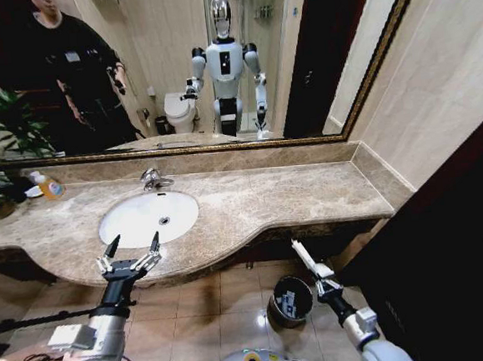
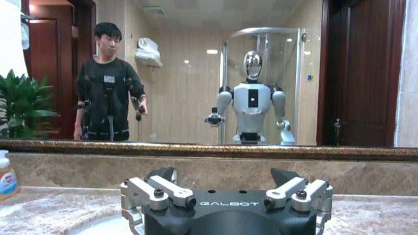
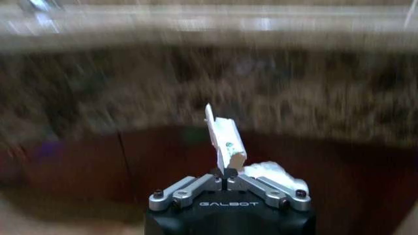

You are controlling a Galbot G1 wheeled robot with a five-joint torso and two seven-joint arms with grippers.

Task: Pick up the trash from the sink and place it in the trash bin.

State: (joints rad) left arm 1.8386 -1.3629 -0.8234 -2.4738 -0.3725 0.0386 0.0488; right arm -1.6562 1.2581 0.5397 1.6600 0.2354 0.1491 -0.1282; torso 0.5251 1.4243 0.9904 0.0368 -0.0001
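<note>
A slim white packet of trash [image 3: 225,139] sticks up from the right gripper [image 1: 318,276], whose fingers are clamped on it, below the table's front edge [image 1: 255,250] and just beside the black trash bin [image 1: 289,300] on open floor. The left gripper [image 1: 129,254] hovers spread wide at the sink's [image 1: 148,217] near rim.

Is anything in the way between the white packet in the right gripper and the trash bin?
Nothing visible. The right gripper holds the white packet below the counter's front edge, close above the open trash bin on the floor, with free space between them.
</note>
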